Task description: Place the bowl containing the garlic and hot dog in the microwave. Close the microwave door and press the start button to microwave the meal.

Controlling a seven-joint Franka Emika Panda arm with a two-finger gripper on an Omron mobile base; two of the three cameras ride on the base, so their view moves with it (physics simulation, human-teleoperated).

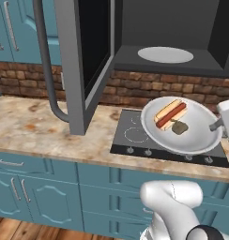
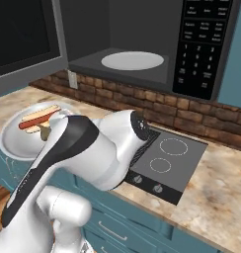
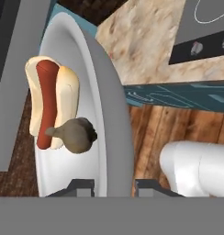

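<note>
Bowl (image 1: 191,136) sits right of centre in the left base view, tilted, lifted above the cooktop (image 1: 135,136) and below the open microwave (image 1: 182,28). Hot dog (image 1: 170,114) lies in its upper half; garlic (image 1: 179,127) touches the lower end of the bun. In the hand view the bowl's rim runs down to the bottom centre, between the two dark fingertips (image 3: 79,187), one inside the bowl, one outside: gripper (image 3: 114,188) clamped on the bowl's rim. Hot dog and garlic rest at left of that frame, garlic against the bun.

Microwave cavity at top of both base views, dark, with a pale turntable plate (image 2: 132,60) on its floor. Keypad panel (image 2: 201,44) at upper right of the right base view. Microwave door (image 1: 83,61) swung open at upper left of the left base view, curved grey handle (image 1: 48,70) hanging down. Marbled counter (image 1: 41,131) and teal cabinets (image 1: 36,187) below; brick wall (image 1: 149,86) behind.
</note>
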